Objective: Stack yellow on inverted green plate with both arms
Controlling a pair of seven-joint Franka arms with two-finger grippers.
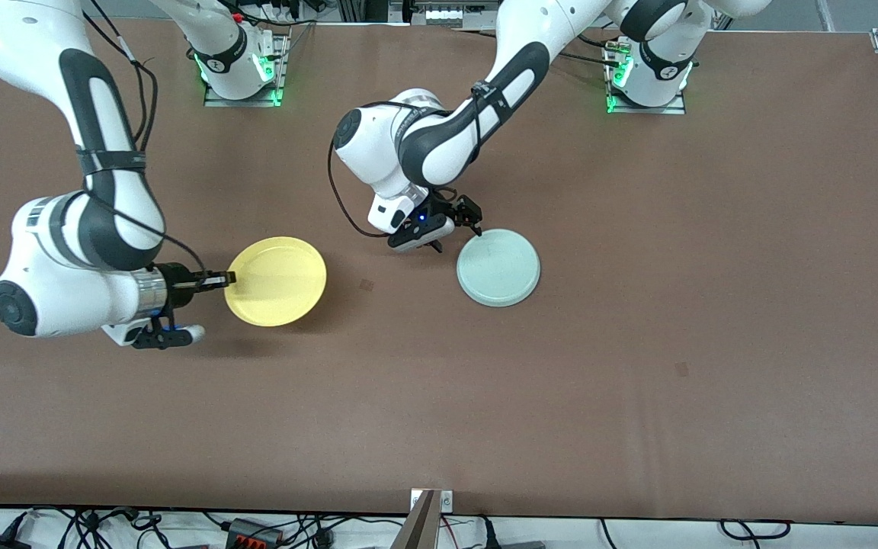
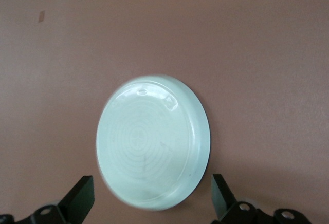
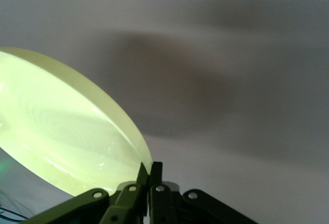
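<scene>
The green plate lies upside down on the table, with the left gripper spread wide just beside its rim, holding nothing. Toward the right arm's end from it, the right gripper is clamped on the rim of the yellow plate, which is lifted over the table.

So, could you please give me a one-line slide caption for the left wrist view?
Open left gripper poised at the inverted round pale mint-green plastic plate lying on the brown table.
</scene>
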